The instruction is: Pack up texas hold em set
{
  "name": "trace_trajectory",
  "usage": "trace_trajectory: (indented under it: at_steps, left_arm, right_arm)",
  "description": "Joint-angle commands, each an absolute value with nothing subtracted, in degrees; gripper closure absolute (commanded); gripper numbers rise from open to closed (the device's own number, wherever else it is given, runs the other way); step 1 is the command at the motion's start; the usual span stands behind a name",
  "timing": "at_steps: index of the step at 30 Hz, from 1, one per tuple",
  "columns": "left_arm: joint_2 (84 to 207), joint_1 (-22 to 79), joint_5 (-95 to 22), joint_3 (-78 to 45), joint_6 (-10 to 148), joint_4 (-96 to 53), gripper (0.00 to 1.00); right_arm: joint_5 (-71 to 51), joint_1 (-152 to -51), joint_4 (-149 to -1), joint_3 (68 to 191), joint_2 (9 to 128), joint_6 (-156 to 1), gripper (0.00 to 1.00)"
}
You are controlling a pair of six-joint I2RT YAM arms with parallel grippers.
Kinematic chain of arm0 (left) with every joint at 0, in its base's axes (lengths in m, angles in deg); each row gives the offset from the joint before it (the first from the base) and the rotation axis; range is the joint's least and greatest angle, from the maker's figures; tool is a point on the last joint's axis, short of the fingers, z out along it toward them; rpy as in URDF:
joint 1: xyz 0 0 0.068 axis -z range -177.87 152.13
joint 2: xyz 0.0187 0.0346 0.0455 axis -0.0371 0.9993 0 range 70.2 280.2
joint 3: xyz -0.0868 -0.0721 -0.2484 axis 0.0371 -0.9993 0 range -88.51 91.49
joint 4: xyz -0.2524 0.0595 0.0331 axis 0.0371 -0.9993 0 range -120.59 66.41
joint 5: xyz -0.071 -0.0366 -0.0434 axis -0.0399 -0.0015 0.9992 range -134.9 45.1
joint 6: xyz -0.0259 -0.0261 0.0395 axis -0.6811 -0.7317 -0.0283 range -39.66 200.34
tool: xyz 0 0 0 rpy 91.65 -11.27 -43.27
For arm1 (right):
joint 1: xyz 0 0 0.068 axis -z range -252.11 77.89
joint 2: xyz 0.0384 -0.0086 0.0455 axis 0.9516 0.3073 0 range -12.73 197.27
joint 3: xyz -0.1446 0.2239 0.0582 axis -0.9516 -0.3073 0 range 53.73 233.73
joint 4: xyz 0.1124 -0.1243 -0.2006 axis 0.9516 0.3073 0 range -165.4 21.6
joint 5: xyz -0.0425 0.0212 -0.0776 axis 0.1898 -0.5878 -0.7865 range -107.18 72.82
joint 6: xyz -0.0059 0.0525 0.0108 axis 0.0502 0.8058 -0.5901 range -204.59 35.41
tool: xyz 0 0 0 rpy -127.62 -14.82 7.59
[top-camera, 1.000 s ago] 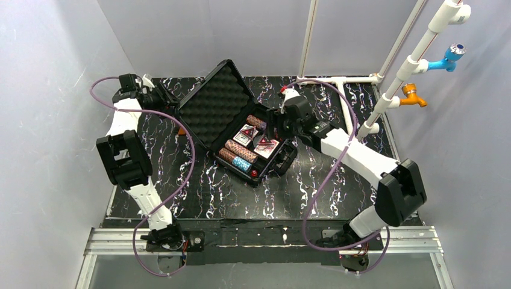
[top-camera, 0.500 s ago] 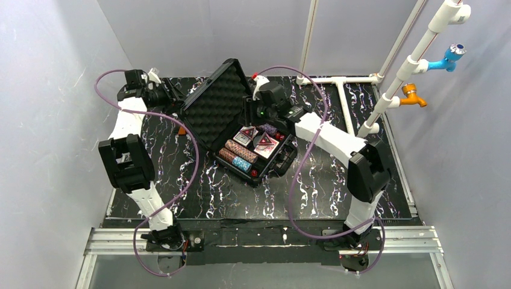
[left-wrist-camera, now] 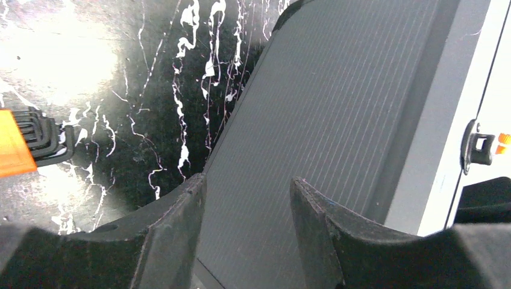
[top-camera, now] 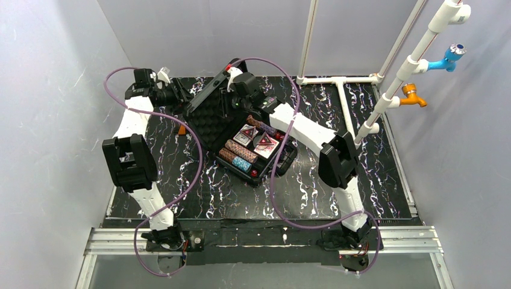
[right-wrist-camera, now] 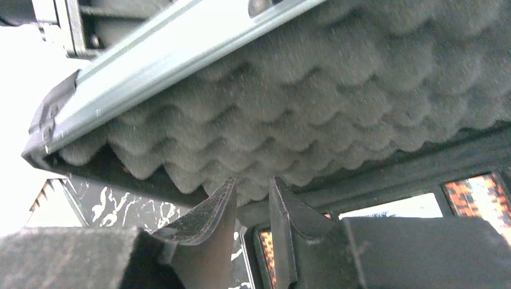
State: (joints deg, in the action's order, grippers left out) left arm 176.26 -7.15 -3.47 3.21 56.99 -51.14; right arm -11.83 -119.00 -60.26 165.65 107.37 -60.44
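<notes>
The black case [top-camera: 283,159] lies open at mid table, with its foam-lined lid [top-camera: 211,111] tilted steeply up. In its base lie brown chip rolls [top-camera: 241,149], a blue roll [top-camera: 242,164], red triangular markers [top-camera: 264,143] and red dice [top-camera: 253,173]. My left gripper [top-camera: 179,96] is behind the lid. In the left wrist view the left gripper [left-wrist-camera: 247,198] stands open against the lid's ribbed outer shell [left-wrist-camera: 337,108]. My right gripper [top-camera: 231,84] is at the lid's inner side near its top. In the right wrist view the right gripper [right-wrist-camera: 252,183] has a narrow gap, its tips at the grey foam [right-wrist-camera: 337,108].
An orange-handled tool [top-camera: 181,129] lies on the table left of the case, also in the left wrist view as the orange tool [left-wrist-camera: 15,150]. A white pipe frame [top-camera: 340,84] with a blue tap [top-camera: 449,57] and an orange tap [top-camera: 413,95] stands at the back right.
The right arm swung from over the case's base up to the lid's top, and its jaws narrowed. The lid tipped a little towards closing, with the left gripper following behind.
</notes>
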Motion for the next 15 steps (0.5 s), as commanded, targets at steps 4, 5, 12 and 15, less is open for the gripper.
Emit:
trace_trajectory:
  at_steps: [4,5,12,15]
  left_arm:
    - [171.91,-3.87,0.09,3.73,60.05,-54.93,0.49]
    - [171.89,-3.52,0.20,3.80,60.24,-55.08,0.49]
    - [171.89,-2.08,1.26,4.29,61.11,-55.71,0.49]
    - [171.64,-1.27,1.59,4.38,61.78,-55.92,0.49]
  right_arm:
    - [-10.59,-119.54,-58.53,175.14,111.36,-59.11,0.67]
    - [-10.58,-119.61,-58.52,175.38,111.45,-59.02,0.67]
    - [-11.34,-119.92,-58.59,174.02,109.47,-59.01,0.67]
    - [-11.91,-119.92,-58.67,172.24,107.90,-59.04,0.67]
